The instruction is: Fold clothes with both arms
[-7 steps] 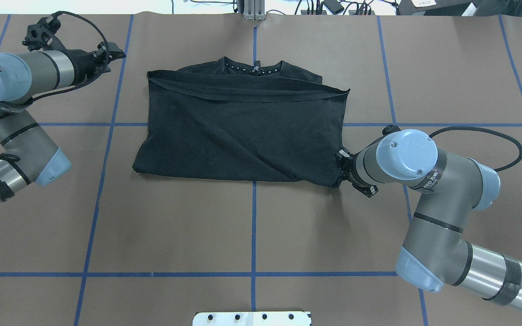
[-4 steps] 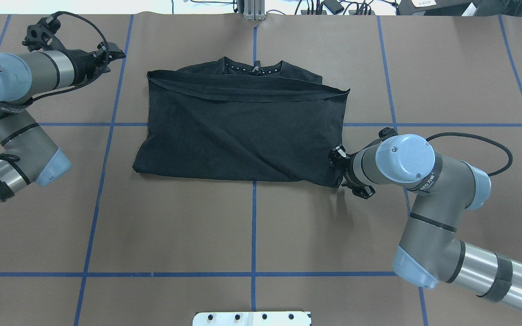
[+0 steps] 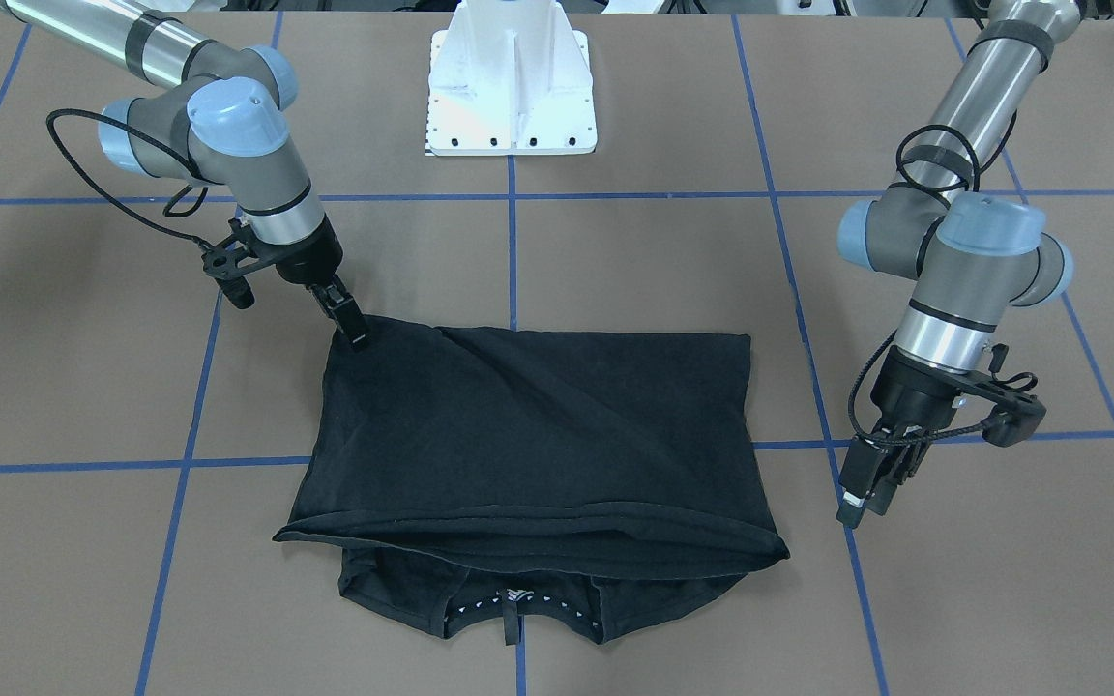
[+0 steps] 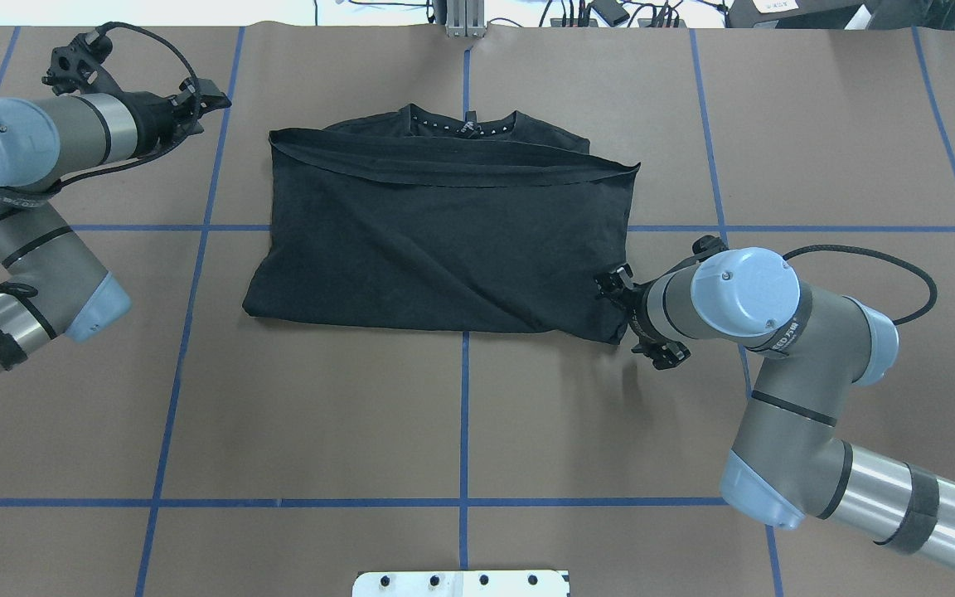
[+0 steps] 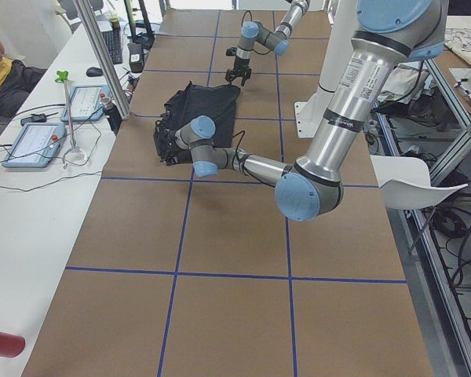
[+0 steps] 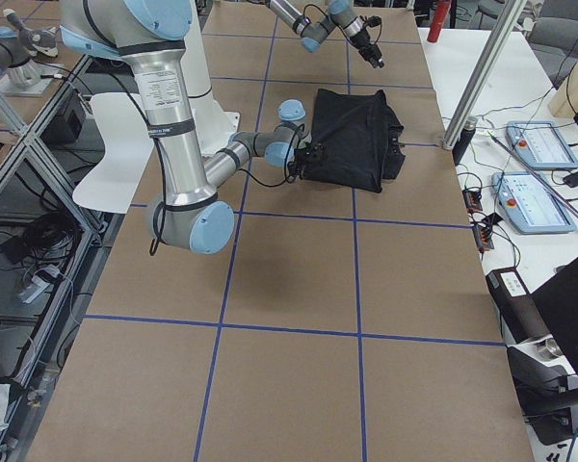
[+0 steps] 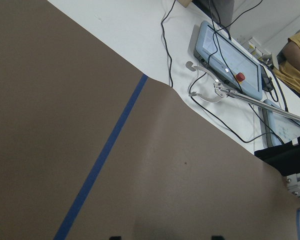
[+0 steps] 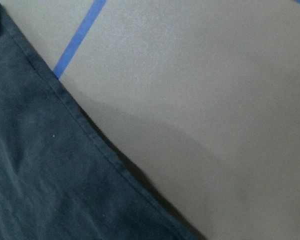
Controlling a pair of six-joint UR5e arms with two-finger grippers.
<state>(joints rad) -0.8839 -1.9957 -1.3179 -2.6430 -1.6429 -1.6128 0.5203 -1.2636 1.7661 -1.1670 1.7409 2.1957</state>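
the black t-shirt [image 4: 444, 249] lies folded once on the brown worktop [image 4: 320, 414], its hem just short of the collar. the right fingers [image 3: 346, 311] are set at the robot-side right corner, though whether cloth is pinched cannot be told. the left fingers [image 3: 855, 488] are held apart over bare worktop beside the opposite edge. if only the top layer is caught, or one corner is lifted alone, the fold is likely to be dragged askew and bunched.
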